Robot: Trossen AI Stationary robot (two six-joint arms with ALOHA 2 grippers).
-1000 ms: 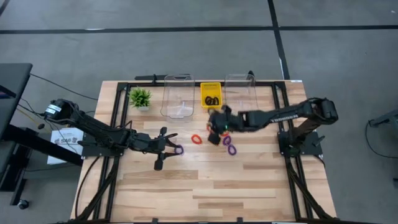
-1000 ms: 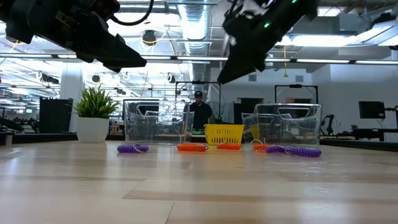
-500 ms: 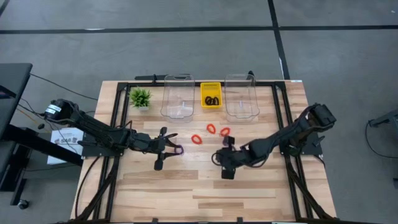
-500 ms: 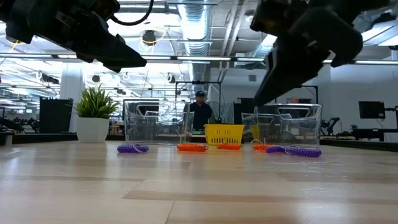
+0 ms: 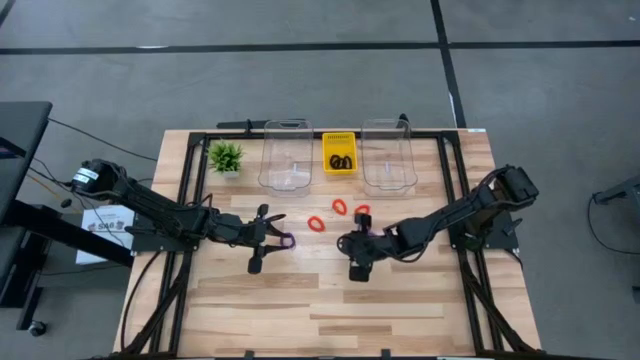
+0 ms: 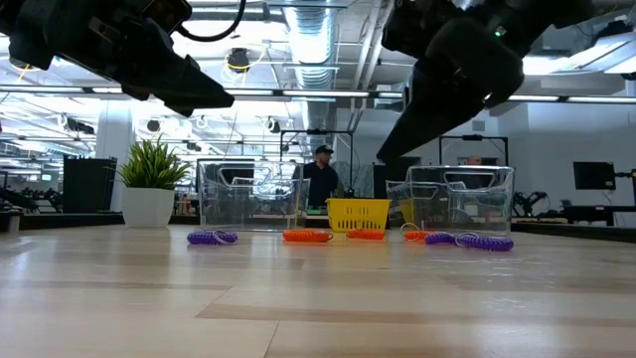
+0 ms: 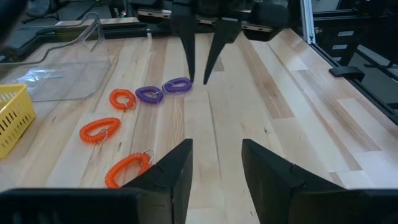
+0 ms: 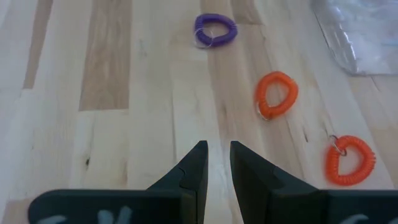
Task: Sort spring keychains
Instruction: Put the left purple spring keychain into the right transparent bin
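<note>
Three red-orange spring keychains (image 5: 316, 222) (image 5: 339, 207) (image 5: 362, 211) lie flat mid-table. One purple keychain (image 5: 288, 241) lies just in front of my open left gripper (image 5: 278, 238); I cannot tell whether it touches. Two more purple keychains (image 7: 149, 93) (image 7: 177, 84) lie beside my right arm. Black keychains (image 5: 340, 161) sit in the yellow basket. My right gripper (image 5: 351, 268) hangs above the table centre, fingers pointing down with a narrow gap (image 8: 215, 165), holding nothing.
Two clear bins (image 5: 286, 152) (image 5: 387, 152) flank the yellow basket (image 5: 339, 140) at the far edge. A small green plant (image 5: 225, 156) stands left of them. Bare wood lies toward the near edge. A person (image 6: 319, 175) stands in the room behind.
My right gripper has swung from beside the yellow basket toward the near edge, then drawn slightly left, and now hangs over the table centre. The keychains on the table lie where they did.
</note>
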